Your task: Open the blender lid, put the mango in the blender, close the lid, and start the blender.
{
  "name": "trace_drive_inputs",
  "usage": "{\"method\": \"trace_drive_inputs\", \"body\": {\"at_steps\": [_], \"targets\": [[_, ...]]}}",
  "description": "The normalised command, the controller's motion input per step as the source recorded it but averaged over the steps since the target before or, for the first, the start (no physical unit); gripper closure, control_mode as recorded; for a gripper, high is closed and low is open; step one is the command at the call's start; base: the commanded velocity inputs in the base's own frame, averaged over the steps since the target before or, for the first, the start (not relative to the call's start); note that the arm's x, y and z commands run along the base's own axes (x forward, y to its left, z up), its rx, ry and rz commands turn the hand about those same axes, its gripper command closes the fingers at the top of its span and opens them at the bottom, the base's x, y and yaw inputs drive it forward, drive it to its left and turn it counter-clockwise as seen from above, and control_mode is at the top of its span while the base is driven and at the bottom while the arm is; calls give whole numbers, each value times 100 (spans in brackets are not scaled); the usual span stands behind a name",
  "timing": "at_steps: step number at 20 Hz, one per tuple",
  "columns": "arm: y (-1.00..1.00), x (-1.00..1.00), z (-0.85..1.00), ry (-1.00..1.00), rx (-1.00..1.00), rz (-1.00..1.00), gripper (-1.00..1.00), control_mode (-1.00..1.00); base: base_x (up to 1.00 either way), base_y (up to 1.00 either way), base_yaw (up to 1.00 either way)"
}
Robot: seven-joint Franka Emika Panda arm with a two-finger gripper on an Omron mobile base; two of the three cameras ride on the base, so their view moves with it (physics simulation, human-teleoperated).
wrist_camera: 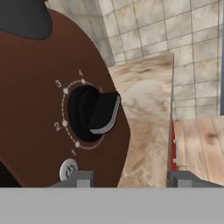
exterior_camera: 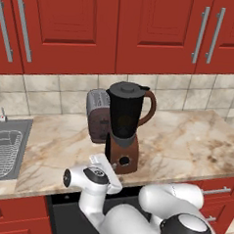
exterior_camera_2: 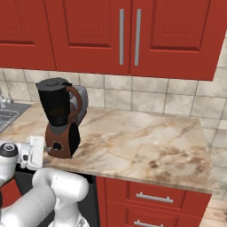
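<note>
arm (exterior_camera: pixel 132 218): glossy white rounded shells | joints: dark caps with grey rings | hand (exterior_camera: pixel 102 172): flat white block | fingertips (wrist_camera: pixel 78 178): small, grey

One blender (exterior_camera: pixel 124 129), one toaster (exterior_camera: pixel 96 116), one sink (exterior_camera: pixel 4 149)

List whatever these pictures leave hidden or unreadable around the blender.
- Mango: the blender jar is too dark in both base views to show what it holds.
- Toaster: partly hidden behind the blender in both base views.
- Gripper: fingertips cut off at the hand view's bottom; contact with the knob unclear.
</note>
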Motion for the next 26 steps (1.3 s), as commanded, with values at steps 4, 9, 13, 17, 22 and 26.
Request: {"method": "trace_drive_inputs", "body": {"at_steps": [4, 9, 13, 17, 22, 26], "targets": [[-16, 7, 0, -20, 0, 2, -100, -100, 0, 0, 0], [-24, -6, 2, -26, 1, 3, -100, -100, 0, 0, 0], [-4, -31, 32, -29, 0, 0, -100, -100, 0, 0, 0], [0, -52, 49, -24, 0, 0, -100, -100, 0, 0, 0], [3, -75, 55, -20, 0, 0, -100, -100, 0, 0, 0], [0, -70, 65, -18, 0, -1, -100, -100, 0, 0, 0]]}}
